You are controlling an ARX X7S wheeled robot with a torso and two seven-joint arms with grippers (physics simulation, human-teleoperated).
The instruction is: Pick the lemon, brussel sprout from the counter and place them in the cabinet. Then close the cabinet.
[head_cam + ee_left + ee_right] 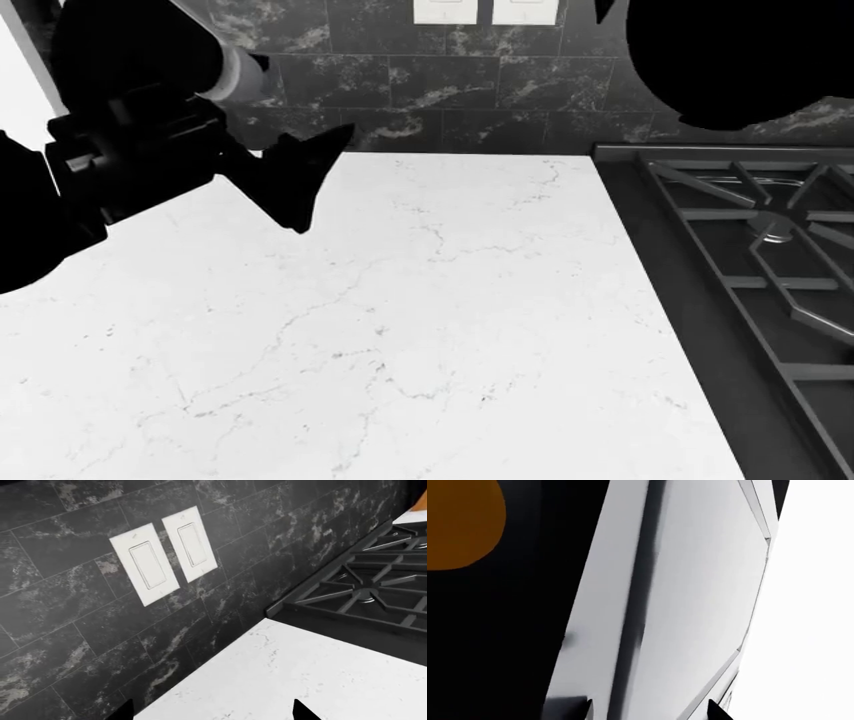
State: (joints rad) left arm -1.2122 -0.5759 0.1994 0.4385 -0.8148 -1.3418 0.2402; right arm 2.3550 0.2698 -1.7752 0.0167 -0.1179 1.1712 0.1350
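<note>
Orange-yellow lemon (457,522) in dark recess; white veined counter (400,330) bare

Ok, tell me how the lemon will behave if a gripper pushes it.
The lemon shows a rounded outline, so a nudge would probably set it rolling. Its skin renders smooth and even, so it may slip in a light pinch. It looks solid, likely firm; its weight cannot be judged.

A dark marble tile wall (441,95) carries two white switches (163,555); a black gas stove (761,260) stands beside.

White grey-veined counter (441,330), black-marbled backsplash (441,100)
</note>
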